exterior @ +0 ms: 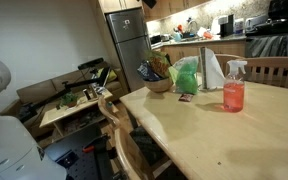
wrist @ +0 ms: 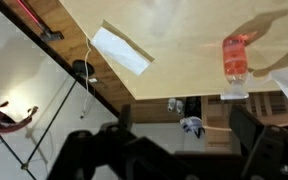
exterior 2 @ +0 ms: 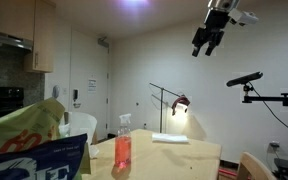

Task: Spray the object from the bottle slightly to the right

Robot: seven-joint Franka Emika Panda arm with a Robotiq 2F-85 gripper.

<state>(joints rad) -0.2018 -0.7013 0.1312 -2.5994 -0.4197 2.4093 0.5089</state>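
Bottle, clear with pink-red liquid and a white trigger head, stands upright on the wooden table, well below the end effector. The end effector hangs high in the air, its fingers apart and holding nothing. A green bag and a white paper-towel roll sit equally far beneath it.

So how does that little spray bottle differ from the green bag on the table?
The spray bottle is clear, showing pink-red liquid under a white trigger head; the green bag is opaque and crumpled. The spray bottle stands upright and slim, apart from other things; the green bag slumps wider, close beside the white paper-towel roll. Both rest on the wooden table, and the gripper hangs high above, touching neither.
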